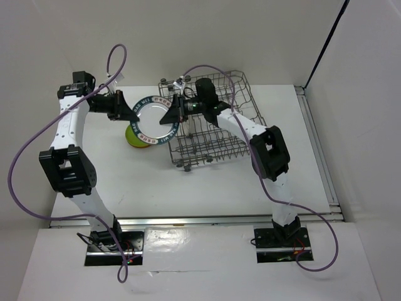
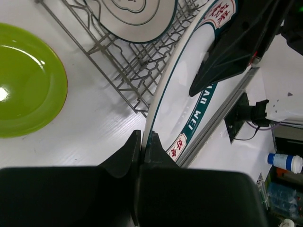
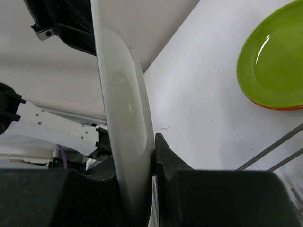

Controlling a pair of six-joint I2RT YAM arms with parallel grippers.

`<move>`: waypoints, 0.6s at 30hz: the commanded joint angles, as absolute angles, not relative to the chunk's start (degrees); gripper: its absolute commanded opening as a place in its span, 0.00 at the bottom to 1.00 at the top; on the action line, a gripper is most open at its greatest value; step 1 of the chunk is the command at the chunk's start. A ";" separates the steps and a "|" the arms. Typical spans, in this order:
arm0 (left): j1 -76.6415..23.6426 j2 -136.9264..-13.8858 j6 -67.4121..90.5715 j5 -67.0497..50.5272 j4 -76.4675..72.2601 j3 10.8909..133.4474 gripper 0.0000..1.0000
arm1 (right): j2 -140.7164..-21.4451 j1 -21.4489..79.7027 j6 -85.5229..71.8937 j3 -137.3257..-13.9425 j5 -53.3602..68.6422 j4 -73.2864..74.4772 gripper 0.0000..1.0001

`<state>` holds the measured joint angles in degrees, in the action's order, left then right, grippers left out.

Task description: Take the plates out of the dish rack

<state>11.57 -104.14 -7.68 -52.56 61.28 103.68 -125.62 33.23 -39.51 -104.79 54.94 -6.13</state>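
Jaws on both arms are clamping shut on the teal-rimmed plate (image 1: 150,120).
It's hanging roughly face-up, with the left gripper (image 1: 130,108) biting its rim at 9 o'clock and the right gripper (image 1: 173,113) at 3; the dish rack (image 1: 216,135) is sitting just beside it at 3, the lime plate (image 1: 133,136) at 7.

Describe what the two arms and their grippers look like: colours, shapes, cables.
The left arm and right arm are alike: white rounded links joined by boxy black joint housings, each on a black base plate. A thin purple cable loops alongside each. The left gripper and right gripper are black, with two wedge-shaped fingers tapering to narrow tips.
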 commanded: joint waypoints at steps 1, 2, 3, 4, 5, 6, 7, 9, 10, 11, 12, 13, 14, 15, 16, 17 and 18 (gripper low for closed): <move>11.25 -104.33 -8.51 -53.08 63.36 102.83 0.00 | -124.28 34.72 -37.01 -109.76 55.72 -6.43 0.00; 11.95 -103.80 -8.53 -53.69 63.98 102.83 0.00 | -124.80 35.33 -35.96 -110.65 55.20 -5.29 0.03; 12.82 -103.80 -9.13 -53.70 64.68 102.83 0.00 | -124.80 35.33 -35.25 -111.52 54.24 -1.97 0.11; 13.44 -103.80 -9.14 -53.70 65.56 102.83 0.00 | -124.80 35.33 -32.98 -113.80 54.23 -0.28 0.21; 14.14 -103.80 -9.14 -53.70 66.26 102.83 0.00 | -124.80 35.33 -31.74 -115.12 53.62 1.65 0.44; 16.15 -103.80 -8.53 -52.74 66.97 103.35 0.00 | -124.80 35.33 -29.55 -116.35 51.53 5.41 0.55; 17.56 -103.80 -8.53 -52.21 66.97 103.36 0.00 | -124.80 35.33 -28.66 -118.19 49.94 7.19 0.64; 22.81 -102.49 -7.91 -52.21 66.97 102.14 0.00 | -122.71 35.33 -27.08 -118.83 43.55 11.05 0.79; 24.68 -101.96 -9.30 -51.16 66.97 100.65 0.00 | -121.83 35.33 -25.85 -119.35 40.81 12.21 0.81; 26.35 -101.00 -10.80 -50.02 67.49 99.85 0.00 | -120.86 35.33 -25.32 -119.36 38.26 13.26 0.83; 28.72 -100.99 -12.81 -48.18 68.98 99.15 0.00 | -118.67 35.33 -25.31 -118.83 34.49 14.58 0.84; 29.44 -100.46 -17.79 -45.90 69.86 97.31 0.00 | -117.78 35.33 -23.75 -117.70 33.24 14.59 0.86; 30.14 -99.85 -20.02 -40.92 70.57 96.08 0.00 | -116.82 35.33 -22.95 -117.16 32.00 15.29 0.86; 30.84 -99.32 -22.04 -38.43 70.58 94.50 0.00 | -116.02 35.33 -22.42 -117.16 31.38 15.81 0.87; 32.07 -99.32 -25.54 -35.97 71.19 91.35 0.00 | -115.41 34.81 -21.54 -117.16 30.68 16.60 0.87; 32.69 -97.66 -26.79 -30.99 71.19 89.58 0.00 | -114.88 34.80 -21.53 -117.16 28.85 17.57 0.87; 33.74 -96.95 -27.94 -28.50 70.58 87.82 0.00 | -114.87 34.20 -21.53 -118.12 27.18 20.10 0.87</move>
